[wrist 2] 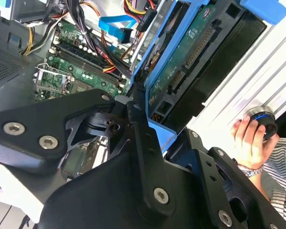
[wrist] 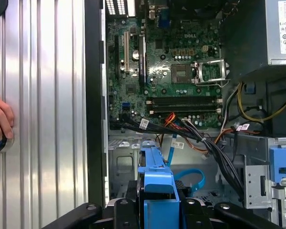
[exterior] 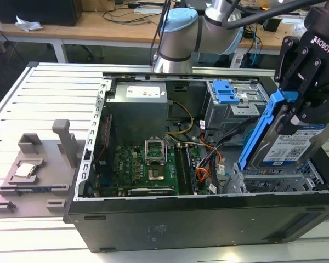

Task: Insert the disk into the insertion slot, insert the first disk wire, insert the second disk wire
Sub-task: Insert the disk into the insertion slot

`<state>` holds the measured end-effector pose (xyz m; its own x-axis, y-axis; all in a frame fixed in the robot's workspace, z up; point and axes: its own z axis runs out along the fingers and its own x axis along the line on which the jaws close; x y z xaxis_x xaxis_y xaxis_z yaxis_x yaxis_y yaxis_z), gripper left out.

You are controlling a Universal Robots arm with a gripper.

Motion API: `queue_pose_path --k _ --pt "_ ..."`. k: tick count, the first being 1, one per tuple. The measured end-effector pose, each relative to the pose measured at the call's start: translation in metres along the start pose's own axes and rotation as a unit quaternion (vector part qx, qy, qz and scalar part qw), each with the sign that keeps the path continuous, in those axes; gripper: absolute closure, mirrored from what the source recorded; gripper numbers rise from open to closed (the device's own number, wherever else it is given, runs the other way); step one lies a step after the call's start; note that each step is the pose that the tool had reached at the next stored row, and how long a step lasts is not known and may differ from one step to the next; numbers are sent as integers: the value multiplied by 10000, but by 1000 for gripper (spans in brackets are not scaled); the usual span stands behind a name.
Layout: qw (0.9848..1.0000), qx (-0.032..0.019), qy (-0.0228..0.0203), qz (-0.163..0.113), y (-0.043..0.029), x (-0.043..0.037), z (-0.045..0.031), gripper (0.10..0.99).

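Blue plastic ran round the disk (exterior: 293,147), and the black tool (exterior: 299,112) was clamped tight on it near its top end. The disk hung in the air, tilted, with its top leaning toward the exterior view's right. Its low end was just over the insertion slot (exterior: 279,183), and the disk was not yet inside.

The slot sat low in the near corner of the open computer case (exterior: 181,224), on the exterior view's right. Behind it stood a taller grey cage (exterior: 230,112) with a blue latch. Coloured wires (exterior: 205,164) lay between the cages and the green board (exterior: 148,164).

The case lay on a worktop (exterior: 44,87) made of silver slats. A grey holder (exterior: 38,164) sat near the worktop's edge on the exterior view's left.

In the second wrist view, a person's hand (wrist 2: 245,136) rested on a round black knob (wrist 2: 263,119) on the worktop, beside the case.
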<state>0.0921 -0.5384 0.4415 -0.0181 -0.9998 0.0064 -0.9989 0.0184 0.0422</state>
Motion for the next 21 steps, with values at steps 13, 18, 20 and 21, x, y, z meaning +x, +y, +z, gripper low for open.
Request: queue_pose_path --k 13,18,20,21 --pt "10000 -4 1 -9 -21 -14 226 718" --pt "10000 -4 0 -9 -23 -15 279 718" --pt "10000 -4 0 -9 -24 -15 298 718" --pt "10000 -4 0 -9 -25 -15 313 718"
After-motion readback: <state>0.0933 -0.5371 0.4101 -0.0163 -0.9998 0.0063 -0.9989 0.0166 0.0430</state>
